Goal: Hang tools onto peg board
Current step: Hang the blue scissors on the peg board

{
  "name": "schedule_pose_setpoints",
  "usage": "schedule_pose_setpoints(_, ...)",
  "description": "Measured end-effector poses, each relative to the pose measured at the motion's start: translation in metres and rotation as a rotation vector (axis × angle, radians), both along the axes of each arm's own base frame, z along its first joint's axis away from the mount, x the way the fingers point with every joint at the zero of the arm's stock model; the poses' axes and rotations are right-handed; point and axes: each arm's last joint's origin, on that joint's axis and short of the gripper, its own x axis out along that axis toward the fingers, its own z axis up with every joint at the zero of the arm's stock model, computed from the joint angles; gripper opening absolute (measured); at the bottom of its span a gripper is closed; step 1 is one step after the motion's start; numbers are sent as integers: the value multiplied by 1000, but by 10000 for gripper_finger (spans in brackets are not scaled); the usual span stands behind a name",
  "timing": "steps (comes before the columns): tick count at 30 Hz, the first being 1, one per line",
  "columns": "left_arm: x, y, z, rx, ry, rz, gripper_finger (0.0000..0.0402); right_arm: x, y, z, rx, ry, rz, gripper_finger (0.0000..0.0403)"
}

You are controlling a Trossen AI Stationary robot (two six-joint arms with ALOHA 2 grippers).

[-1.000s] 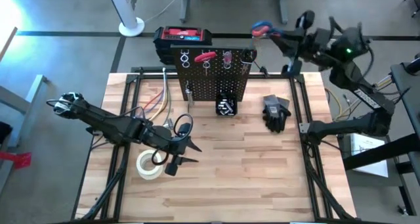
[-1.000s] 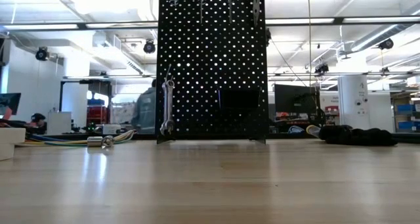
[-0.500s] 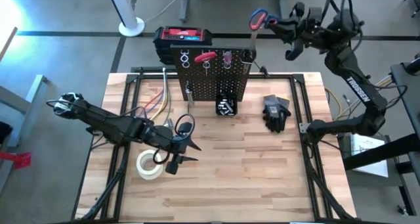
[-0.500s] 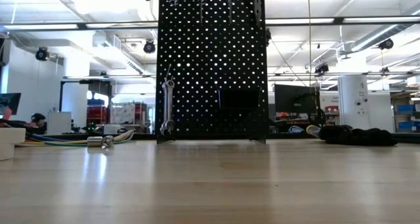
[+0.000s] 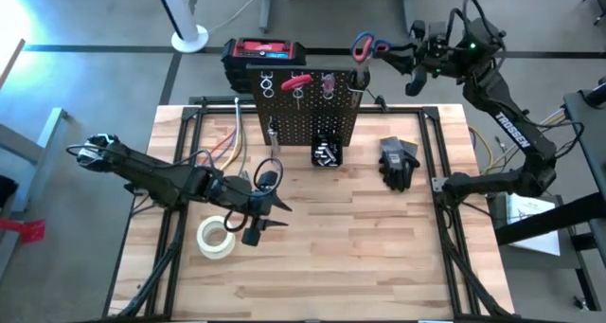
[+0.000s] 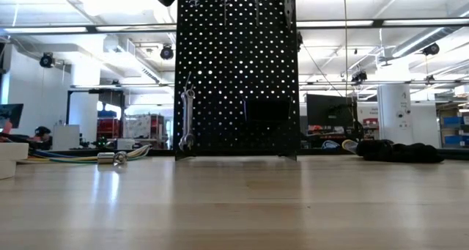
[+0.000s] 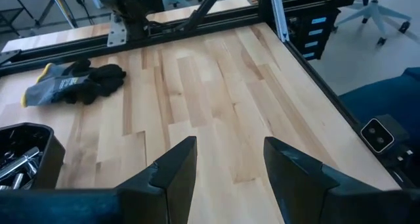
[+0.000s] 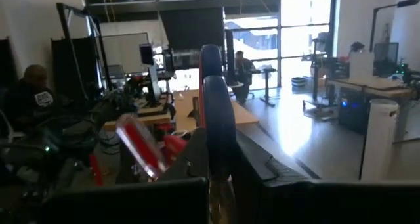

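The peg board (image 5: pixel 308 105) stands upright at the table's far middle. It carries a red tool (image 5: pixel 296 80), pliers (image 5: pixel 358 80) and a wrench (image 6: pixel 187 118) hanging on its face. Scissors with red-and-blue handle loops (image 5: pixel 364 46) are in the air just beyond the board's far right top corner, and my right gripper (image 5: pixel 386 50) is shut on them. My left gripper (image 5: pixel 277 209) hovers open over the table left of centre, beside the tape roll, with nothing between its fingers (image 7: pixel 177 178). My right gripper pinches the scissors between its two fingers just below the handle loops (image 8: pixel 220 184). The fingers lie about level and reach in from the table's right. The handle loops (image 8: pixel 213 106) stick out past the fingertips toward the board, and the scissors are lifted clear of everything.
A small black bin (image 5: pixel 327 152) of sockets sits at the board's foot. A black glove (image 5: pixel 398 162) lies to its right, and a white tape roll (image 5: pixel 216 238) lies near left. A red-and-black toolbox (image 5: pixel 265 53) stands behind the board. Cables (image 5: pixel 227 143) lie at the far left.
My right gripper has swung toward the table's left with the scissors, closing on the board's top right corner and dropping a little. Its wrist has rolled, so the handle loops have turned about.
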Motion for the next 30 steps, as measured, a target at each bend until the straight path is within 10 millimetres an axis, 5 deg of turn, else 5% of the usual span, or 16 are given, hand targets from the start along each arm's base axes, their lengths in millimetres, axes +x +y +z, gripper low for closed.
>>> schedule_pose_setpoints(23, 2, 3, 2, -15, -15, 16, 168, -1, 7, -32, 4, 42, 31, 18)
schedule_pose_setpoints(30, 2, 3, 2, -15, -14, 16, 168, 0, 7, -32, 22, 41, 40, 101)
